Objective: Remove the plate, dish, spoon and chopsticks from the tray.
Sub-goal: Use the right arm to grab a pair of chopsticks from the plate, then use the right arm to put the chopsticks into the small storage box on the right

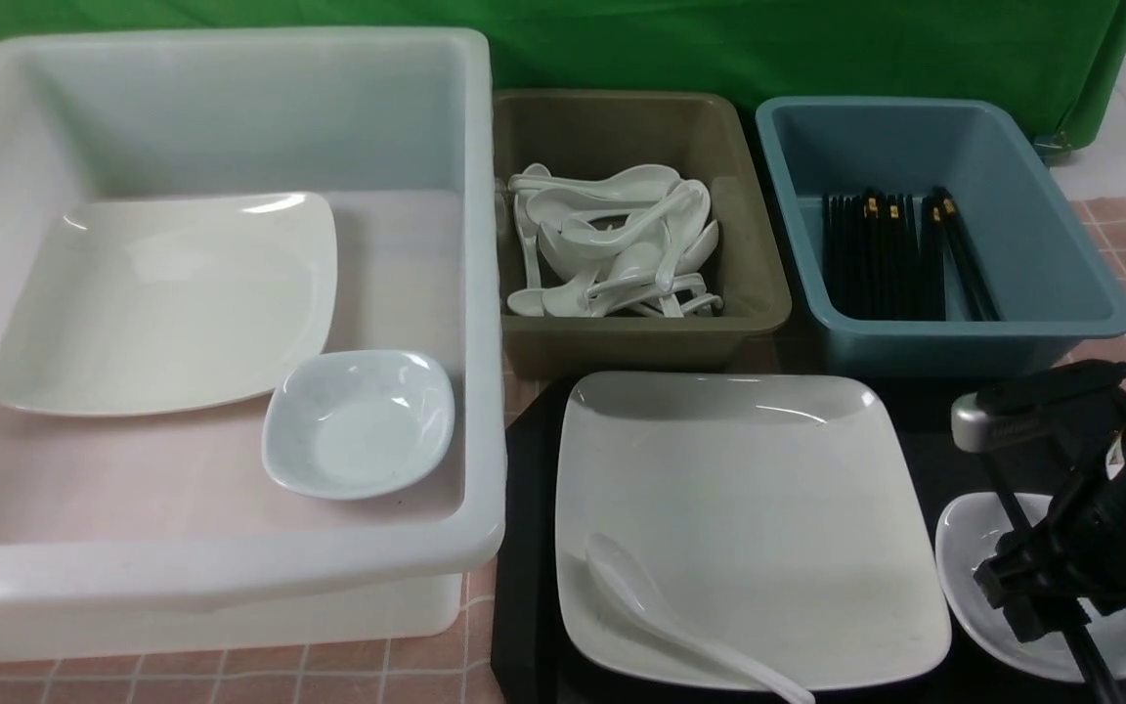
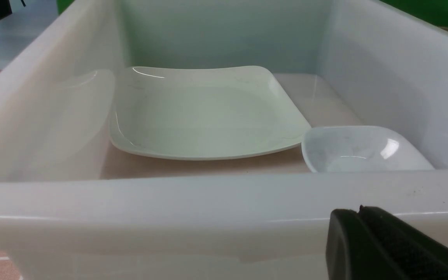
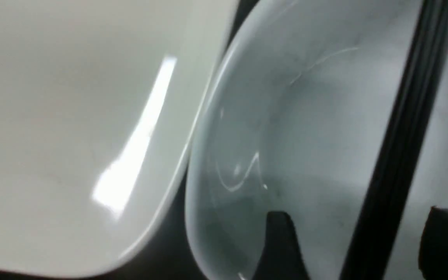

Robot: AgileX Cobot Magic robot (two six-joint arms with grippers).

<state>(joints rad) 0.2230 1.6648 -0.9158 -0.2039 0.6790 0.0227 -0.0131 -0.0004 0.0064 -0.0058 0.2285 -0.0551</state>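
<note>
Where right claw [image 3: 358, 245] gapes, chopsticks [image 3: 399, 128] between

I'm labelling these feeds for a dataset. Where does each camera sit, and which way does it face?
Front view: between the arms, facing forward over the white tub, olive bin, blue bin and tray; right arm shows lower right.
Left wrist view: just outside the tub, looking in at the tub's plate; shut left gripper shows.
Right wrist view: close above the dish; open right gripper straddles the chopsticks.
Shared: front and left wrist both see the tub's plate; front and right wrist, the dish.
</note>
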